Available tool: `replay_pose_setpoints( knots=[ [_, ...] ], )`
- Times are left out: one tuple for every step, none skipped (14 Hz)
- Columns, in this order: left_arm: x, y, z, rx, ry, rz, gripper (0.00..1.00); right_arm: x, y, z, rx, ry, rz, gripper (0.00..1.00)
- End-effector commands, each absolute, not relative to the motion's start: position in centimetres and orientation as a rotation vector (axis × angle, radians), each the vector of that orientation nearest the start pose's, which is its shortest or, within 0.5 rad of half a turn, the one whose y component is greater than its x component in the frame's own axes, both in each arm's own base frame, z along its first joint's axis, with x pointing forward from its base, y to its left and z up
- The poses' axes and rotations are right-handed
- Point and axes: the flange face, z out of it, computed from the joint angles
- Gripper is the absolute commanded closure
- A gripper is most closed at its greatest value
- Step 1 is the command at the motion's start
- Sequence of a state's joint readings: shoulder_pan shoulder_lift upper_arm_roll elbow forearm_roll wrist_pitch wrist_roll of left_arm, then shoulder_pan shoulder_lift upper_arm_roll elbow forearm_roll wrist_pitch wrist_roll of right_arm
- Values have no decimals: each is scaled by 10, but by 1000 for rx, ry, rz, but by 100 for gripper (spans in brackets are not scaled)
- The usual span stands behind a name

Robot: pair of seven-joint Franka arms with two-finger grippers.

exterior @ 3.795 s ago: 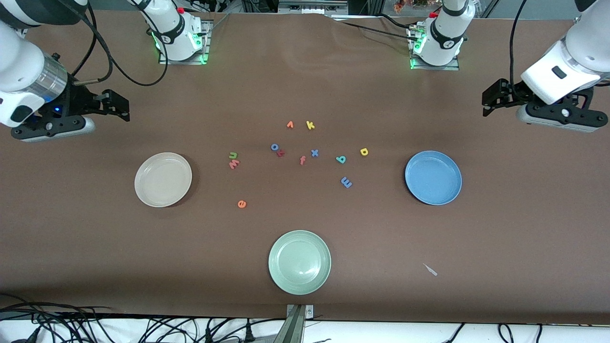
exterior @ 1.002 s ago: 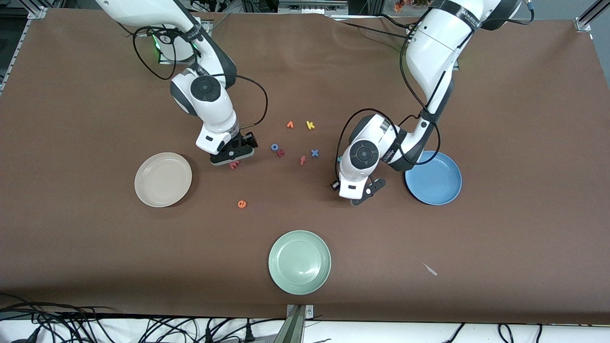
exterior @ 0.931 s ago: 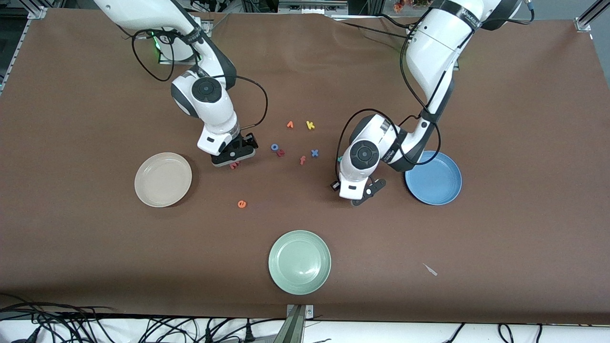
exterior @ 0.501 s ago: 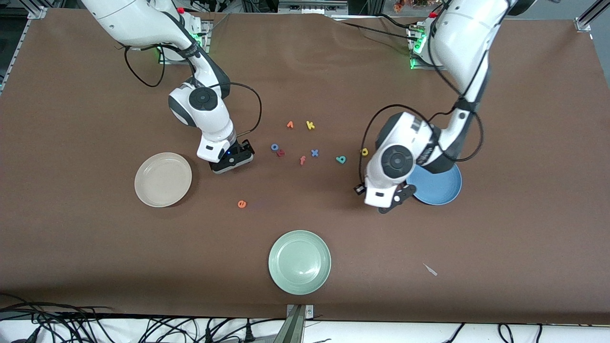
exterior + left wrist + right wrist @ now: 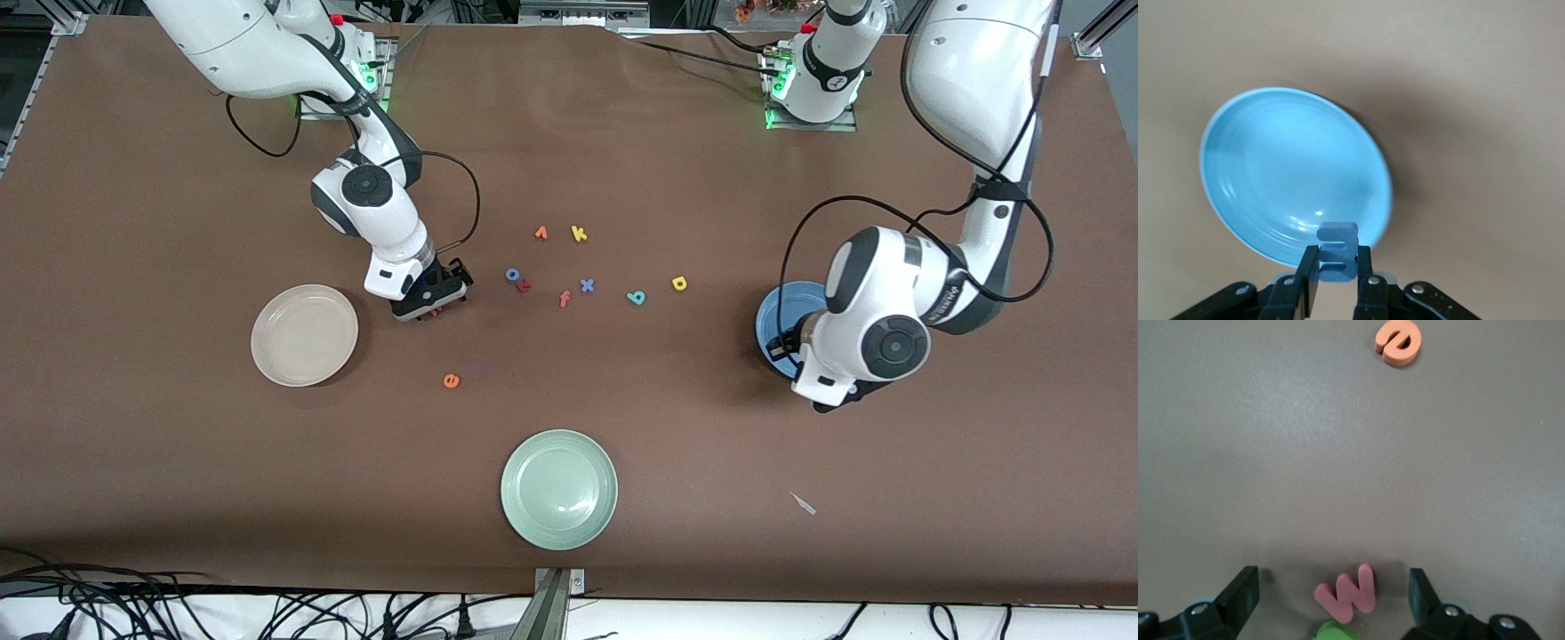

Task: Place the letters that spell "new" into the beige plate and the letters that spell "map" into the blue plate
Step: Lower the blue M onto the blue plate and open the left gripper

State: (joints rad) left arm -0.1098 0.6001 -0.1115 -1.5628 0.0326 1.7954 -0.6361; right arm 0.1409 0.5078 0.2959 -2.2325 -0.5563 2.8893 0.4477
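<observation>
My left gripper (image 5: 1337, 268) is shut on the periwinkle-blue "m" (image 5: 1337, 241) and hangs over the rim of the blue plate (image 5: 1271, 167). In the front view its wrist (image 5: 876, 342) covers part of that plate (image 5: 775, 313). The teal "a" (image 5: 636, 298) and yellow "p" (image 5: 679, 284) lie mid-table. My right gripper (image 5: 1332, 581) stands open, low over the table, with the salmon-red "w" (image 5: 1347, 590) between its fingers and the green "n" (image 5: 1336, 631) just beside it. The orange "e" (image 5: 1398, 342) lies apart, nearer the front camera (image 5: 451, 380). The beige plate (image 5: 304, 335) holds nothing.
Other letters lie mid-table: a yellow "k" (image 5: 579, 234), an orange caret (image 5: 540, 233), a blue "o" (image 5: 513, 275), a red letter (image 5: 524, 285), an orange "f" (image 5: 564, 299), a blue "x" (image 5: 587, 285). A pale green plate (image 5: 558, 489) sits near the front edge.
The left arm has lifted the "m" off the table and carried it toward the blue plate. The right gripper has settled lower around the "w".
</observation>
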Motion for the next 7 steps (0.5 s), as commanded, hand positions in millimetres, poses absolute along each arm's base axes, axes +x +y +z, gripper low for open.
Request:
replay_pose_setpoints(
  knots=[
    [624, -92, 248, -2961, -423, 541, 100, 485, 263, 174, -2985, -753, -343, 1],
    [614, -85, 228, -2975, -407, 533, 97, 485, 263, 174, -2985, -754, -343, 2],
    [601, -85, 207, -2990, -401, 494, 97, 485, 263, 174, -2985, -754, -343, 6],
    [591, -85, 195, -3010, -395, 445, 95, 484, 263, 174, -2986, -754, -341, 12],
    [586, -83, 188, -3015, -398, 432, 79, 482, 262, 172, -2988, -751, -332, 17],
    [587, -83, 189, -3017, -398, 428, 25, 481, 262, 171, -2988, -754, -330, 24],
    [588, -83, 192, -3017, -401, 423, 0, 480, 262, 172, -2987, -764, -330, 27]
  ],
)
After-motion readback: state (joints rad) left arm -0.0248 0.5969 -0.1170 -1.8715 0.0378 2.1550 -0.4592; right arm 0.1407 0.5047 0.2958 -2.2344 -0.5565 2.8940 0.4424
